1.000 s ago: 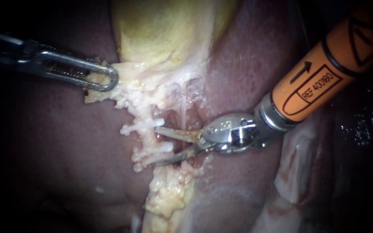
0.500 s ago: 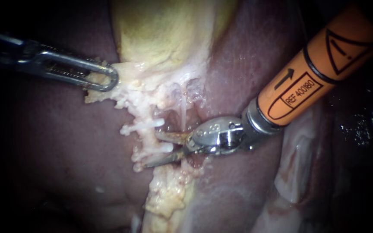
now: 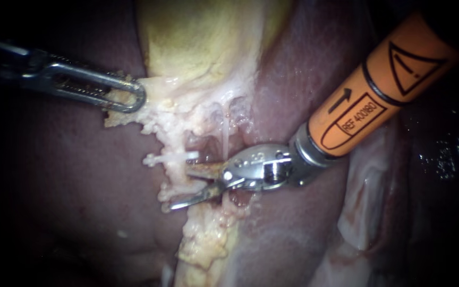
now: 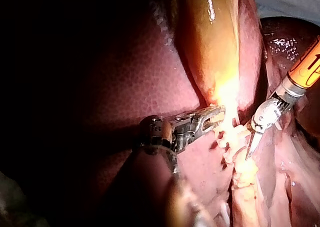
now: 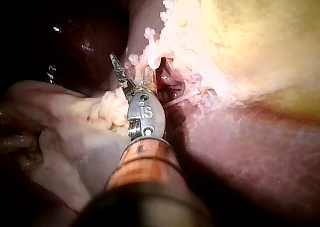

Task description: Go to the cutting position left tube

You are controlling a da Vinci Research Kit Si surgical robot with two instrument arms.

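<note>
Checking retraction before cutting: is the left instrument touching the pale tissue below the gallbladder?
Touching. In the endoscope view the left instrument has its jaws shut on the pale tissue, which shows through their window.

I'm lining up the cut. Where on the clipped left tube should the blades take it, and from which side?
Likely the bare stretch of the left tube between the two white clips, from its right, blades crosswise. The tube runs up-down, and the right instrument's open blades come in from that side. The left instrument, shut on pale tissue, holds it taut.
</note>
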